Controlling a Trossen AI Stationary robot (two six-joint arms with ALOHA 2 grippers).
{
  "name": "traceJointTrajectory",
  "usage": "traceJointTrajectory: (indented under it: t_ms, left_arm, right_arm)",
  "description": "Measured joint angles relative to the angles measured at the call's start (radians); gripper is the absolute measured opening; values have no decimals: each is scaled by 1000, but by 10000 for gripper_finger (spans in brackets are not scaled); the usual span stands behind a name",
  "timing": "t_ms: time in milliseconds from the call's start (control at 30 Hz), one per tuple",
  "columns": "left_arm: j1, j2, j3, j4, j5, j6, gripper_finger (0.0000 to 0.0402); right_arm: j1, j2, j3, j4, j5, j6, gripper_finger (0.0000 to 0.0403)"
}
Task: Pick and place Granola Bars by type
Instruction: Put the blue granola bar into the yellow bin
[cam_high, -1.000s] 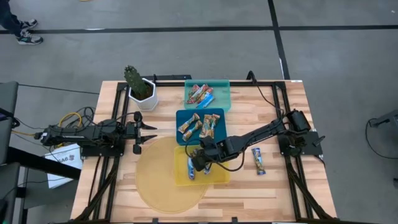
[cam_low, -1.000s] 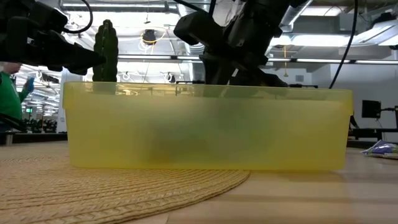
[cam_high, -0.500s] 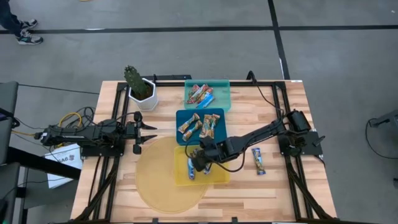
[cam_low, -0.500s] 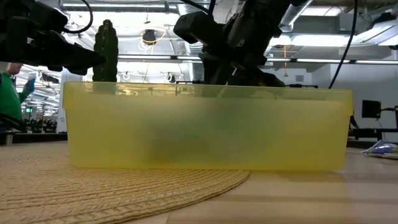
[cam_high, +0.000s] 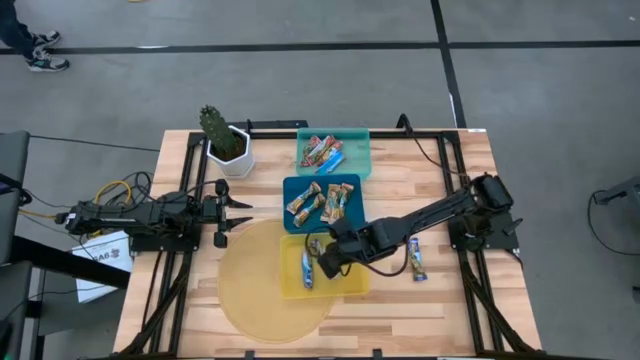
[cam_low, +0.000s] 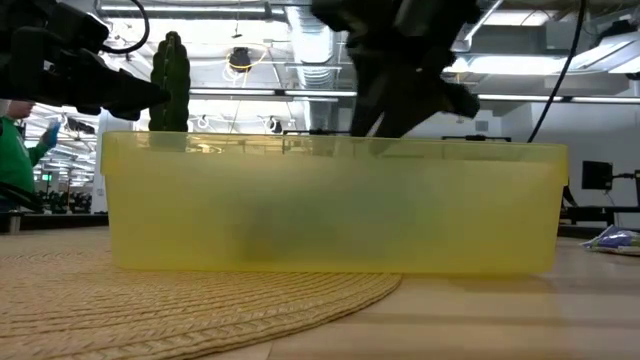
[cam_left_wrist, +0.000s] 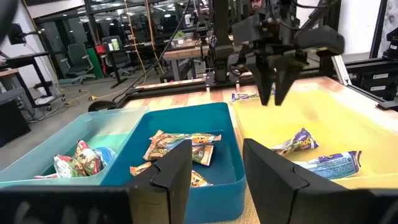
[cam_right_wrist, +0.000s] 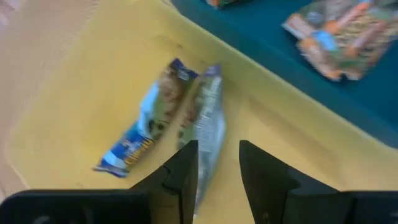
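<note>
Two blue-white granola bars (cam_high: 309, 266) lie side by side in the yellow tray (cam_high: 352, 285). Right gripper (cam_high: 323, 264) reaches low across the table from the right edge and hangs over that tray, fingers parted and holding nothing. One more bar (cam_high: 416, 258) lies on the bare wood beside the tray. Left gripper (cam_high: 222, 214) waits near the cactus pot (cam_high: 230, 150), fingers apart, empty. Tan bars fill the blue tray (cam_high: 352, 182); red ones the teal tray (cam_high: 358, 150).
</note>
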Motion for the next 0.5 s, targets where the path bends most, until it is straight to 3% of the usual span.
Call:
traceJointTrajectory:
  t_ms: [333, 500]
  left_arm:
    - [0, 0, 0, 0, 0, 0, 137]
    - [0, 0, 0, 0, 0, -5, 137]
  right_arm:
    - [27, -92, -1, -287, 29, 57, 108]
    - [27, -157, -79, -293, 24, 61, 108]
